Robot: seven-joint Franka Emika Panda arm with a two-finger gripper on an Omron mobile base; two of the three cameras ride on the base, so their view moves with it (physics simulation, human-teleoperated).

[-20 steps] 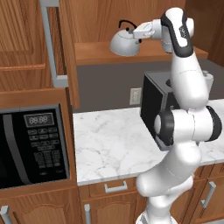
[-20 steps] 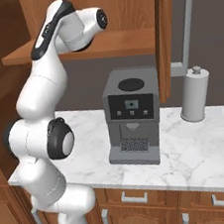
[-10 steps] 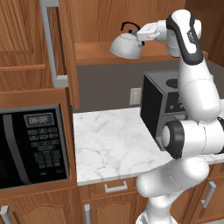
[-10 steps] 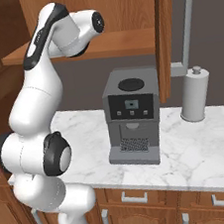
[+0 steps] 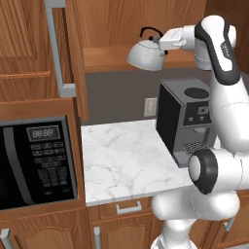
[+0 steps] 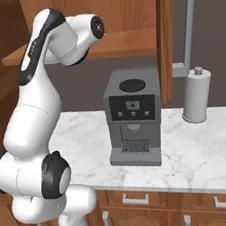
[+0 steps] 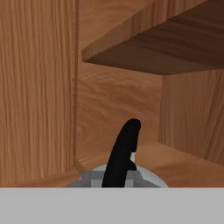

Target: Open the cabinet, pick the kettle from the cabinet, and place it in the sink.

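The cabinet (image 5: pixel 121 22) stands open, its left door (image 5: pixel 73 53) swung out with a long grey bar handle (image 5: pixel 55 48); the right door (image 6: pixel 168 37) also hangs open. My gripper (image 5: pixel 161 43) is shut on the black arched handle of the silver kettle (image 5: pixel 145 53), which hangs tilted at the front edge of the cabinet shelf (image 5: pixel 102 59). In the hand view the kettle's black handle (image 7: pixel 122 153) rises just ahead of the hand, over its silver top (image 7: pixel 151 179), with the cabinet's wooden inside (image 7: pixel 118 100) behind. The sink is out of view.
A dark coffee machine (image 5: pixel 187 116) (image 6: pixel 133 115) stands on the white marble counter (image 5: pixel 126 160) below and to the right of the kettle. A black microwave (image 5: pixel 34 163) is built in at the left. A paper towel roll (image 6: pixel 197 96) stands right of the machine.
The kettle has come a little outward and lower in my grip, toward the shelf's front edge. My arm's elbow has swung to the right and lower.
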